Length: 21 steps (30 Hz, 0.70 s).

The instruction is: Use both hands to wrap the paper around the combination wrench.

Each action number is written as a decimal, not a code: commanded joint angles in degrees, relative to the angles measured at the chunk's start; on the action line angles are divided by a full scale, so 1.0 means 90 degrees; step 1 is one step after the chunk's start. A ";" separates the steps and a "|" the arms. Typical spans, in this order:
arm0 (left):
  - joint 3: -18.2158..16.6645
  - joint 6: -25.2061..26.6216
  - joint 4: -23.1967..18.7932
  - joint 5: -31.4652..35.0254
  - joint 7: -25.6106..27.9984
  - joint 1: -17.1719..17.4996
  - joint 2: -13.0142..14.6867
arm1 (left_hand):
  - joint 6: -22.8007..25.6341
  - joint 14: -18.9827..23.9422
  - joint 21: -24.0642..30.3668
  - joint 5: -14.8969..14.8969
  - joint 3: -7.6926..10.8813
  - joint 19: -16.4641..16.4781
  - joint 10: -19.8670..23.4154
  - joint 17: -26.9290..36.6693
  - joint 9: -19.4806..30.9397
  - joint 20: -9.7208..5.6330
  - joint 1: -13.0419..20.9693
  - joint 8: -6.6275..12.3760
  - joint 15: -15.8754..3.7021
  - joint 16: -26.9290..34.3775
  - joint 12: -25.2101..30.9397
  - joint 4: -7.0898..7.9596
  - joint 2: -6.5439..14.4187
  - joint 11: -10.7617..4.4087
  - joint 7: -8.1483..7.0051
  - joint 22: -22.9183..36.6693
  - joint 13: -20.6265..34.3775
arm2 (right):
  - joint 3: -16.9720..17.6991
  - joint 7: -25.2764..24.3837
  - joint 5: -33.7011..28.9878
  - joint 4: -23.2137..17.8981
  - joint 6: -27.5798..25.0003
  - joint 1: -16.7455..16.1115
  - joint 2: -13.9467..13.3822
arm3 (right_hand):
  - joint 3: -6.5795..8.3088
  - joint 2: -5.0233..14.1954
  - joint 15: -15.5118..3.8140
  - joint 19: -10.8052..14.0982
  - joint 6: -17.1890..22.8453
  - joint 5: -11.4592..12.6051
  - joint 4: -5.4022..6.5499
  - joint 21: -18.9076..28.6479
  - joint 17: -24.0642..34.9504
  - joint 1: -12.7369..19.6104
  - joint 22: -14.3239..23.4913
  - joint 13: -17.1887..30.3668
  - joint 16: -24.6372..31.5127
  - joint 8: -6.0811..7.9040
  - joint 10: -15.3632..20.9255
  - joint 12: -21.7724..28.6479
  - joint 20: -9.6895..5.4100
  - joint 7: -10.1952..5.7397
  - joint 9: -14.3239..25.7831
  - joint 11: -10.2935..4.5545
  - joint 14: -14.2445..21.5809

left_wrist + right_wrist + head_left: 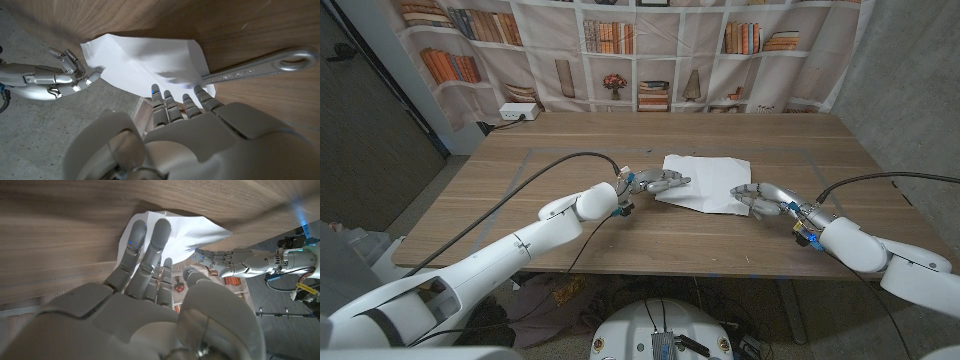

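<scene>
The paper (705, 183) lies mid-counter (520, 180), draped over the combination wrench (260, 69), whose ring end pokes out. My left robot hand (655, 182) holds its fingertips (200, 92) over one edge; my right robot hand (760, 197) hovers over the opposite edge, fingers partly open, gripping nothing.

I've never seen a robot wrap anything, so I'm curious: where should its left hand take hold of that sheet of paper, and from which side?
Probably the paper edge on the robot's left, where the left hand already hovers over it. The wrench pokes out from under the sheet there, so lifting that edge could fold it over the tool. The right hand hovers over the opposite edge.
</scene>
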 commanded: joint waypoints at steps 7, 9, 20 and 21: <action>0.0129 -0.0303 0.0602 -0.0120 -0.0213 -0.0342 -0.0229 | 0.0022 0.0050 -0.0020 0.0039 -0.0026 0.0038 0.0046 0.0016 0.0008 0.0018 -0.0052 -0.0025 -0.0403 -0.0021 -0.0017 -0.0013 -0.0018 -0.0026 0.0016 0.0000 0.0007 | 0.1305 -0.0299 0.0453 -0.0459 -0.0015 -0.1167 0.0670 | -0.0184 -0.0012 -0.0252 0.0640 0.0602 0.0002 -0.0300 0.0357 0.0106 -0.0145 -0.0331 0.0029 0.0563 0.0087 0.1469 0.0225 -0.0997 0.0134 0.0004 -0.0018 0.0529; 0.0140 -0.0334 0.0661 -0.0129 -0.0228 -0.0374 -0.0252 | 0.0021 0.0051 -0.0020 0.0040 -0.0026 0.0039 0.0040 0.0016 0.0008 0.0019 -0.0055 -0.0027 -0.0403 -0.0022 -0.0020 -0.0013 -0.0019 -0.0032 0.0018 0.0000 0.0007 | 0.1420 -0.0113 0.0658 -0.0532 -0.0160 -0.1234 0.0759 | -0.0190 -0.0025 -0.0251 0.0746 0.0636 0.0001 -0.0327 0.0394 0.0196 -0.0153 -0.0373 0.0025 0.0671 0.0079 0.1572 0.0224 -0.0999 0.0202 -0.0003 -0.0028 0.0627; 0.0188 -0.0459 0.0860 -0.0168 -0.0263 -0.0484 -0.0359 | 0.0017 0.0055 -0.0021 0.0045 -0.0027 0.0044 0.0054 0.0015 0.0007 0.0016 -0.0071 -0.0040 -0.0396 -0.0023 -0.0020 -0.0018 -0.0023 -0.0025 0.0016 -0.0001 0.0008 | 0.1915 0.0590 0.1551 -0.0856 -0.0977 -0.1614 0.1224 | -0.0046 -0.0126 -0.0242 0.1282 0.0338 0.0004 -0.0324 0.0446 0.0559 -0.0351 -0.0200 -0.0006 0.1050 -0.0094 0.2104 0.0193 -0.1002 0.0566 -0.0050 0.0035 0.0994; 0.0194 -0.0465 0.0870 -0.0166 -0.0267 -0.0492 -0.0364 | 0.0018 0.0059 -0.0022 0.0045 -0.0026 0.0043 0.0055 0.0015 0.0007 0.0014 -0.0073 -0.0041 -0.0401 -0.0021 -0.0020 -0.0019 -0.0023 -0.0031 0.0016 -0.0001 0.0008 | 0.1954 0.0609 0.1599 -0.0890 -0.1060 -0.1648 0.1261 | 0.0004 -0.0136 -0.0241 0.1346 0.0320 0.0006 -0.0323 0.0435 0.0595 -0.0380 -0.0153 -0.0009 0.1078 -0.0097 0.2187 0.0185 -0.1005 0.0592 -0.0055 0.0010 0.1024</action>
